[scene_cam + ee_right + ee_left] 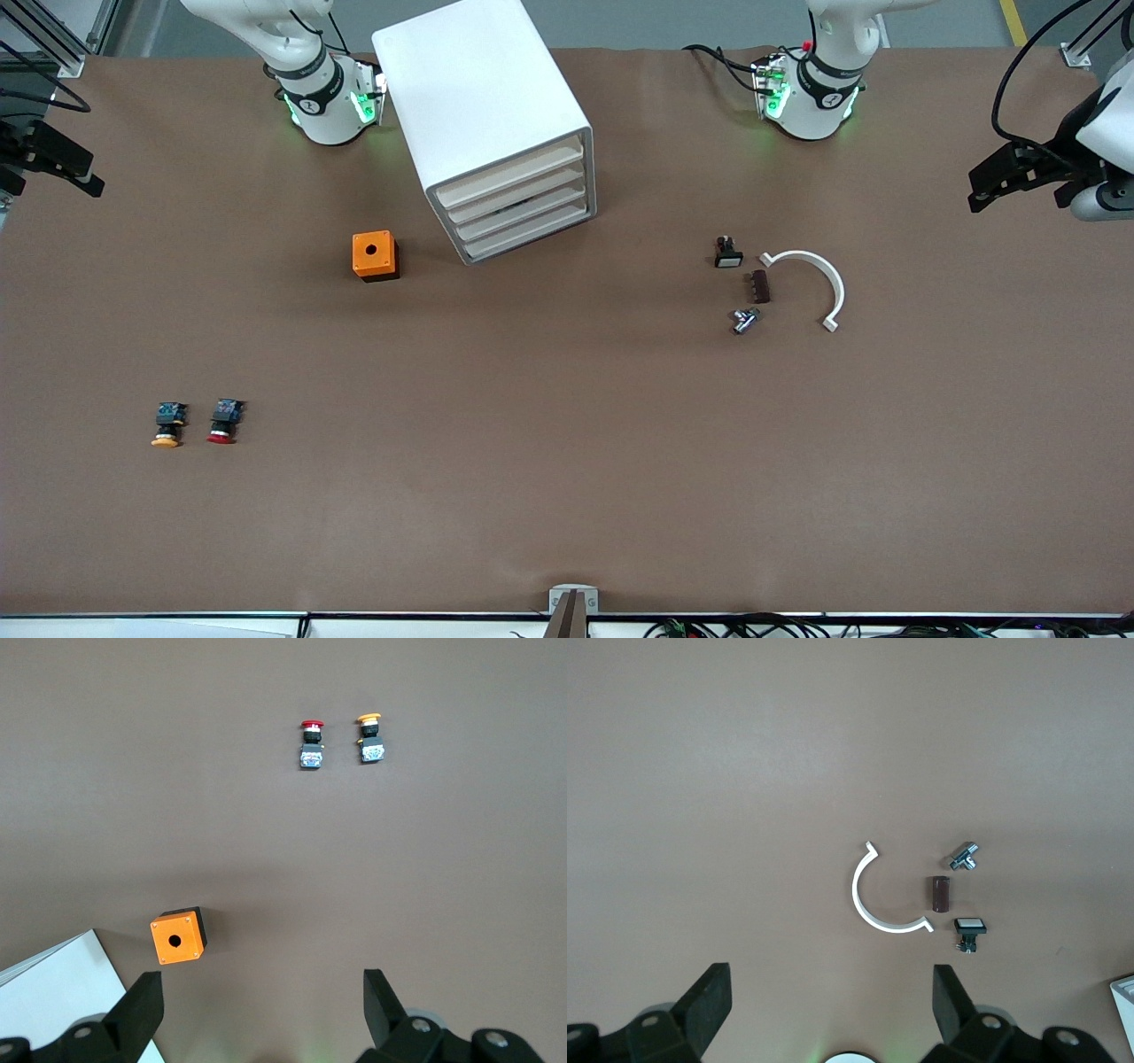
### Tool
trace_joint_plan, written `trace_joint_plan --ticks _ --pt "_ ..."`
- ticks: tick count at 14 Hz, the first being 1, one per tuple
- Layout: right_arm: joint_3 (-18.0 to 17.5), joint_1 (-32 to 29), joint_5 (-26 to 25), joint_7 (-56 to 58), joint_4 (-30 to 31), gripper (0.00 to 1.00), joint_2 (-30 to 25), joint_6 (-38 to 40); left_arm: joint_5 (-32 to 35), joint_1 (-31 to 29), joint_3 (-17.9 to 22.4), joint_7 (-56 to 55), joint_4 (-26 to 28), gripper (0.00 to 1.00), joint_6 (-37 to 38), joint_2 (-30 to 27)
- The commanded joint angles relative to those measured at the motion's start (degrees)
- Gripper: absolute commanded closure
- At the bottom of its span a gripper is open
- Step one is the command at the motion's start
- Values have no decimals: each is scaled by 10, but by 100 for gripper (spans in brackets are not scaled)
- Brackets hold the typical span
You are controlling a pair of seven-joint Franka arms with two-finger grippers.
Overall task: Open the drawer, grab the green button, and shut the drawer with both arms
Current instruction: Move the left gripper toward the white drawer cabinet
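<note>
all four drawers (518,204) of the cabinet (483,106), upper centre, were shut; the green button was not visible. left claw (1019,182) and right claw (53,164) waited wide open, empty, at frame edges.

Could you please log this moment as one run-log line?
stage: start | cabinet: four drawers shut | green button: unseen | left gripper: open, waiting at table end | right gripper: open, waiting at table end
</note>
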State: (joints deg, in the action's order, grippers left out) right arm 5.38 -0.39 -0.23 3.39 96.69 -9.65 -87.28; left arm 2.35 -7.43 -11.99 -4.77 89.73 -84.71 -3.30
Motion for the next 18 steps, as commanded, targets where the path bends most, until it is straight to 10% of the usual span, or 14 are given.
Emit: trace_joint_plan --ticks 1,18 --pt "-2 0 -4 -1 13 0 -16 -2 9 -7 -3 0 -14 0 8 5" --pt "-1 -1 -21 0 13 0 -14 1 20 51 -11 -110 -129 0 -27 323"
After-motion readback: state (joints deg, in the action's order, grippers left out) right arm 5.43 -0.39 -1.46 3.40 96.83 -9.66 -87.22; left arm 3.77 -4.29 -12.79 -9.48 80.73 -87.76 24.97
